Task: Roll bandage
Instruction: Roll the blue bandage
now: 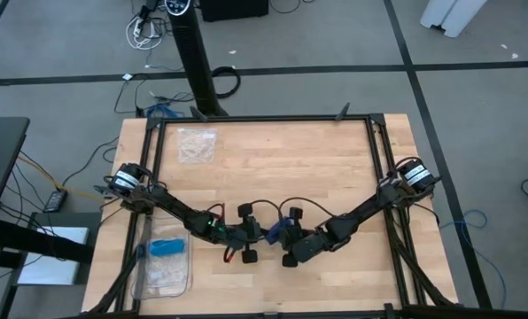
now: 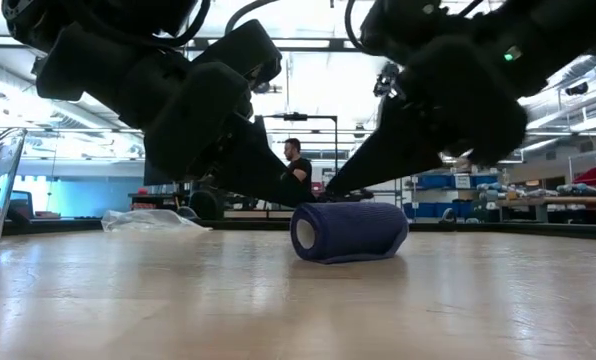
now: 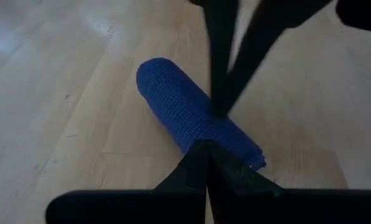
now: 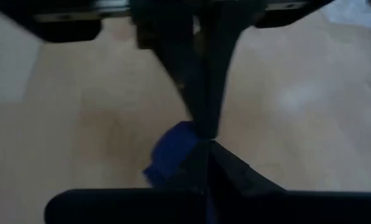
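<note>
The bandage (image 2: 348, 232) is a dark navy-blue roll. It lies on its side on the wooden table, in the middle toward the near edge (image 1: 273, 232). One open end faces left and near. My left gripper (image 3: 207, 149) is shut and comes at the roll's long side from the left. My right gripper (image 4: 205, 144) is shut too and comes at the opposite side from the right. Both pairs of fingers slant down and meet at the roll's middle. My left gripper sets its shut fingertips against the roll's long side (image 3: 195, 134), about midway along it, slanting down from the table's left. The roll lies flat on the table. My right gripper's shut fingertips (image 3: 220, 109) meet the roll's opposite side (image 3: 210, 118) near its middle, slanting down from the table's right.
A clear plastic bag (image 1: 198, 144) lies at the far left. A clear tray (image 1: 149, 279) holding a light-blue item (image 1: 166, 245) sits at the near left. Black frame rails (image 1: 264, 118) edge the table. A person (image 2: 298, 165) stands in the room beyond.
</note>
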Robot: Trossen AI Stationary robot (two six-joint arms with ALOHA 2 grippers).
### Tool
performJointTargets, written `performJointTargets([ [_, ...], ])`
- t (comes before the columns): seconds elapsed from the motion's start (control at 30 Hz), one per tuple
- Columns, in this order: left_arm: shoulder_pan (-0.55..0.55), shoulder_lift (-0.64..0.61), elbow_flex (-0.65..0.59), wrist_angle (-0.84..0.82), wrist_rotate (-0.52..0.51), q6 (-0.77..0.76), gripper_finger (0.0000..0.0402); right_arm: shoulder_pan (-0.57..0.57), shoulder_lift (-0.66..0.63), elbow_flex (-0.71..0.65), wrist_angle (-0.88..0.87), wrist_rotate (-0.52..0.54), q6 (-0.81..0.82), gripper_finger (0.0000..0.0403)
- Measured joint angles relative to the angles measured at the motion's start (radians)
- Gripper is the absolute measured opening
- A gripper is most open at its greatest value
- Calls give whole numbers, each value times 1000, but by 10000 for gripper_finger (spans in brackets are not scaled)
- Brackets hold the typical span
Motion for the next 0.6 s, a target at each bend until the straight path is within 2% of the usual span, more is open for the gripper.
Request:
performJointTargets([
  [0.13,0,0,0,8,0,11,5,-33,0,0,-1,-24,0,2],
  [0.3,0,0,0,22,3,23,5,-59,2,0,-17,-124,14,3],
  [0.6,0,0,0,22,-8,23,5,-35,4,3,-56,-131,33,2],
])
